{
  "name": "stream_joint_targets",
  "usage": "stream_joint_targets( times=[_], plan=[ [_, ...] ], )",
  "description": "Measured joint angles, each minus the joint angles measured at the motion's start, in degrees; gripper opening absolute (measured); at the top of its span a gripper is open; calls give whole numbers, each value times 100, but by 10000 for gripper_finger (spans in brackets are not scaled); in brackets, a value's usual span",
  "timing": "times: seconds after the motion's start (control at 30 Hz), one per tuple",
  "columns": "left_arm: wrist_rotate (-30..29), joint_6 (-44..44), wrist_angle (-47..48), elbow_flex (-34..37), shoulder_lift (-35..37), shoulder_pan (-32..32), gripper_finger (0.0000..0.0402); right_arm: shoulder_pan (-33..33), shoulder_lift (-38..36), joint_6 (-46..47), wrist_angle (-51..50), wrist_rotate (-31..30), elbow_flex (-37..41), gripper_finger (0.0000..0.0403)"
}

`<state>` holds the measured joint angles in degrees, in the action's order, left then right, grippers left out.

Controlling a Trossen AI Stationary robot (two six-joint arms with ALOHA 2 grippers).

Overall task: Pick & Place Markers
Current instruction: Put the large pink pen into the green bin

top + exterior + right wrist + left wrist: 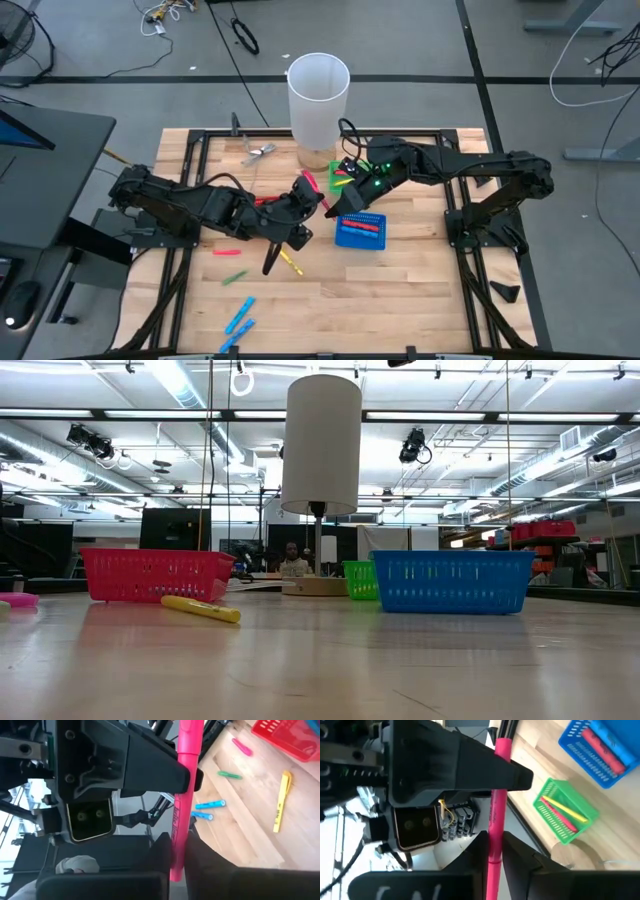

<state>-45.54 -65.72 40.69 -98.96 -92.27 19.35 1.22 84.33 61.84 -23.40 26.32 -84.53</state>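
A pink marker (314, 190) is held above the table's middle between both grippers. My left gripper (303, 196) is shut on it, and my right gripper (331, 207) is shut on it from the other side. Loose markers lie on the near left of the table: a yellow one (288, 262), a green one (233, 277), a pink one (225, 252) and two light blue ones (240, 315). The blue basket (360, 230) holds a red marker and a blue one. The green basket (347, 172) holds yellow and red markers. The red basket (155, 573) is mostly hidden under my left arm. My left gripper pinches the pink marker's shaft (495, 845) between its two fingers, which lie across it. The marker runs on past the fingers to my right gripper and is clear of the table. My right gripper pinches the same marker's shaft (179, 837) between its two fingers, which lie across it. The marker runs on past the fingers to my left gripper and is clear of the table.
A tall white cylinder (318, 95) stands at the table's far middle, just behind the green basket. A metal clip (258, 152) lies at the far left. Bare wood (400, 300) lies at the near right.
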Motion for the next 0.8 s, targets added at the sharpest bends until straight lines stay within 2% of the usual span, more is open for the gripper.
stream_joint_targets(
  times=[0.23,0.5,0.67,0.8],
  plan=[
    [28,1480,-17,0,2,67,74,14,-3,-139,-54,-21,-7,17],
    [336,3113,-12,9,24,467,136,206,-77,-509,-324,-79,-31,16],
    [268,4327,2,9,26,653,167,385,-149,-1070,-935,-59,-31,16],
    [210,5197,344,9,31,667,173,413,-151,-1898,-1542,-76,-31,16]
  ],
)
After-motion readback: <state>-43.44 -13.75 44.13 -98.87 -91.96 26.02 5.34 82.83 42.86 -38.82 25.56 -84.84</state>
